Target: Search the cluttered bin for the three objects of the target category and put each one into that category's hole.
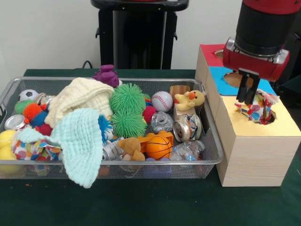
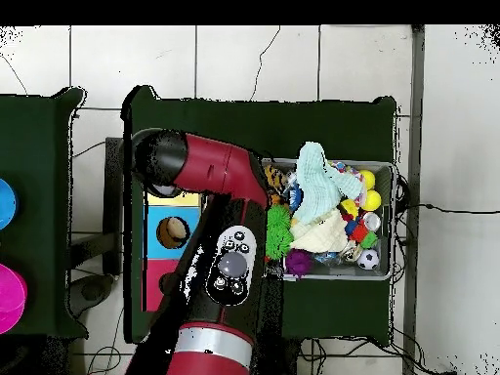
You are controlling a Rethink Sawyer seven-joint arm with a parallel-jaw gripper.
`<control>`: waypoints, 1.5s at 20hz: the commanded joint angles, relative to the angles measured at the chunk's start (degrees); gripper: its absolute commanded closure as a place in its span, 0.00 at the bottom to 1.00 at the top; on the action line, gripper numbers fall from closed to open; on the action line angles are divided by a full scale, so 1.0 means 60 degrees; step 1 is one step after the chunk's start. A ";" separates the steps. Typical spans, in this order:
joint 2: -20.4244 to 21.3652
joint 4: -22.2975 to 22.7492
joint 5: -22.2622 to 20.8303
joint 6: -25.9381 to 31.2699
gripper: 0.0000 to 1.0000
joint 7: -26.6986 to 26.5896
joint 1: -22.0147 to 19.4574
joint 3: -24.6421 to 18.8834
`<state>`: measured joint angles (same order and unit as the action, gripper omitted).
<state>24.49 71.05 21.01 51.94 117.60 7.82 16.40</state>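
My gripper (image 1: 247, 100) hangs over the yellow end of the wooden sorting box (image 1: 254, 150). Its dark fingers are close together, pinching the top left of a multicoloured patterned cloth (image 1: 258, 109). The cloth stands part way out of the yellow section's hole (image 1: 270, 117). In the overhead view the arm (image 2: 220, 176) hides the gripper and that hole. In the wire bin (image 1: 117, 162) lie a cream cloth (image 1: 80, 96), a mint cloth (image 1: 82, 141) draped over the front rim, and another patterned cloth (image 1: 30, 148) at the left.
The box also has a blue section (image 1: 225, 84) with a round hole and a red section (image 1: 211, 52). The bin holds green spiky balls (image 1: 128, 110), a baseball (image 1: 162, 100), a basketball (image 1: 159, 147), crushed cans (image 1: 187, 128), a plush duck (image 1: 190, 100) and a purple toy (image 1: 107, 74).
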 commanded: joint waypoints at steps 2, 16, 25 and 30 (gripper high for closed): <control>-0.0542 0.1689 0.0811 0.0047 1.00 0.1330 -0.0507 -0.1726; -0.0718 0.1450 0.1229 0.1378 1.00 0.1330 -0.1000 -0.2515; -0.0884 0.0931 0.0314 -0.2619 1.00 0.0910 -0.0802 -0.1930; -0.1017 0.0996 -0.0253 -0.4204 1.00 0.0426 -0.1071 -0.1963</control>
<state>22.31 75.65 24.15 39.26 117.59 3.69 7.58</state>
